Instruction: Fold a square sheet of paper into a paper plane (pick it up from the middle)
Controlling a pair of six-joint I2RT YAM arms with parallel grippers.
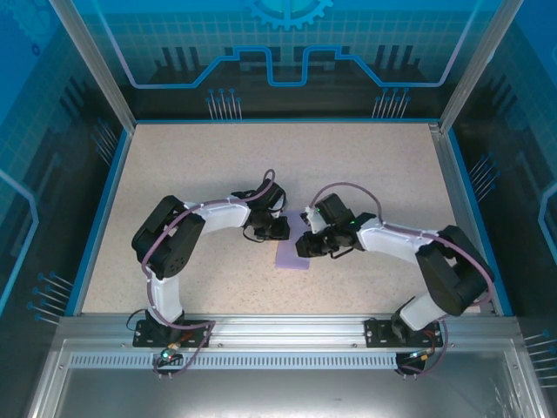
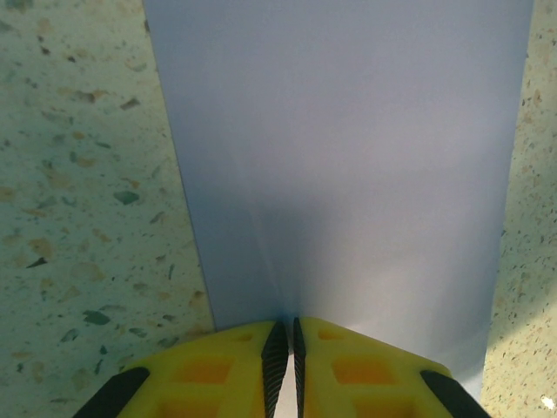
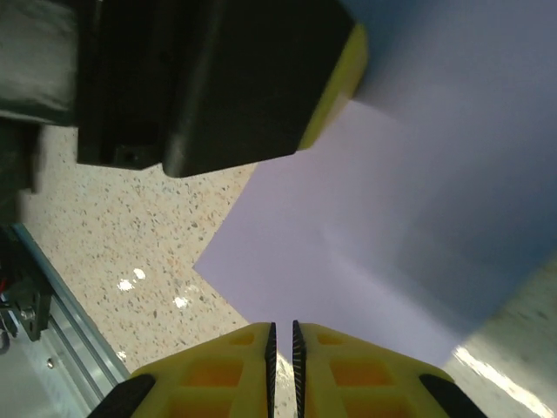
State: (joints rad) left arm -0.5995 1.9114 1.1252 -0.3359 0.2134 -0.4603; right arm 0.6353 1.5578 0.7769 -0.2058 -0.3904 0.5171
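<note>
The square sheet of paper (image 1: 293, 258) is plain lavender and lies at the table's middle, under both grippers. My left gripper (image 1: 277, 230) is shut on the sheet's edge. In the left wrist view a faint crease in the sheet (image 2: 348, 157) runs up from the jaws of the left gripper (image 2: 285, 324). My right gripper (image 1: 306, 245) faces it from the other side. The sheet (image 3: 392, 209) has its near edge free below the right gripper (image 3: 283, 327), which is not holding it. The left gripper's black body (image 3: 218, 78) rests on the far side.
The speckled beige tabletop (image 1: 200, 174) has a blue rim and a metal rail (image 1: 287, 326) along its near edge. Transparent blue walls (image 1: 287, 52) enclose the back and sides. Both arms bend inward, with their elbows (image 1: 165, 239) (image 1: 452, 279) out to the sides.
</note>
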